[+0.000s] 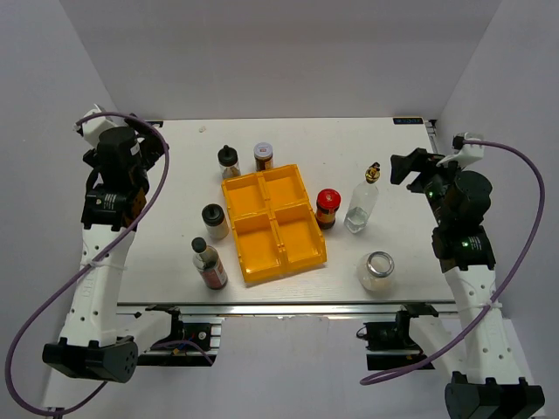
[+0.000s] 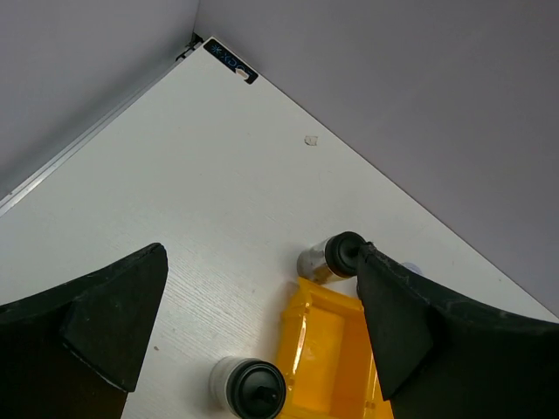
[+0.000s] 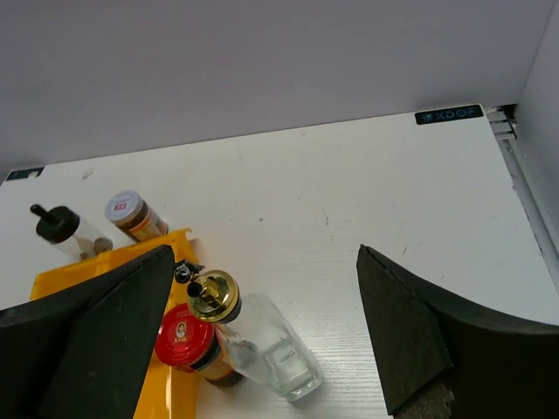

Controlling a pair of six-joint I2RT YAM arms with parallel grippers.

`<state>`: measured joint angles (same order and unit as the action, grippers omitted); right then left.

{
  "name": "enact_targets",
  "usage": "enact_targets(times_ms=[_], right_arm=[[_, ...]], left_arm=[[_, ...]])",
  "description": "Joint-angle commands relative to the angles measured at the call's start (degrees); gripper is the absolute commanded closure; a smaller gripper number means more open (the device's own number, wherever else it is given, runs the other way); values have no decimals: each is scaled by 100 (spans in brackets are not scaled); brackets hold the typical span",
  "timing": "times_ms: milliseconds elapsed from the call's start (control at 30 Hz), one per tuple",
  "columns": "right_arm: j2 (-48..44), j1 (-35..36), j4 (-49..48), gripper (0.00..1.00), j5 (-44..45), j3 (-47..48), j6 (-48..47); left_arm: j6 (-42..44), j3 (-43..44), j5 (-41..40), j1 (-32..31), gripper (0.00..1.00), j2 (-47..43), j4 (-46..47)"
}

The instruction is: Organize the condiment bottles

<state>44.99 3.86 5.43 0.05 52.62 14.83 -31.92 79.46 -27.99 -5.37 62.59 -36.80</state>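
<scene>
Left hand (image 2: 262, 262) wide, empty; right hand (image 3: 266, 253) likewise. Yellow tray (image 1: 297, 243) mid-table, condiment bottles (image 1: 328, 202) around it.

We count one tall clear bottle (image 1: 361, 208), one dark sauce bottle (image 1: 210, 264), two black-lidded jars (image 1: 229, 161) (image 1: 214, 221), one red-lidded jar (image 1: 327, 208), one silver-lidded jar (image 1: 378, 270) and one white-lidded jar (image 1: 263, 156). That makes seven. We count one yellow tray (image 1: 273, 216) with four boxes.
</scene>
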Motion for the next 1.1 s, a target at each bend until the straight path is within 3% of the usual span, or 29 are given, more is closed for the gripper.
enact_targets(times_ms=[0,100,400,467,700,967,1067], right_arm=[[-148,1,-260,11,-707,66,-294],[-377,10,-751,11,-1978,-312,-716],[334,79,-331,11,-2632,-252,-999],[449,211,-438,11,-2476,-375,-1183],[888,949,-744,12,-631,-516,-1439],[1652,1310,-1492,22,503,-631,-1622],[1907,1416,-1580,31,802,-569,-1659]], left_arm=[[81,-202,118,9,2,-264,207],[72,-545,363,18,2,-431,383],[195,-1179,602,9,2,-467,700],[204,-1135,531,9,2,-335,639],[221,-1275,584,9,2,-221,823],[239,-1310,566,9,2,-168,911],[265,-1363,488,9,2,-185,946]])
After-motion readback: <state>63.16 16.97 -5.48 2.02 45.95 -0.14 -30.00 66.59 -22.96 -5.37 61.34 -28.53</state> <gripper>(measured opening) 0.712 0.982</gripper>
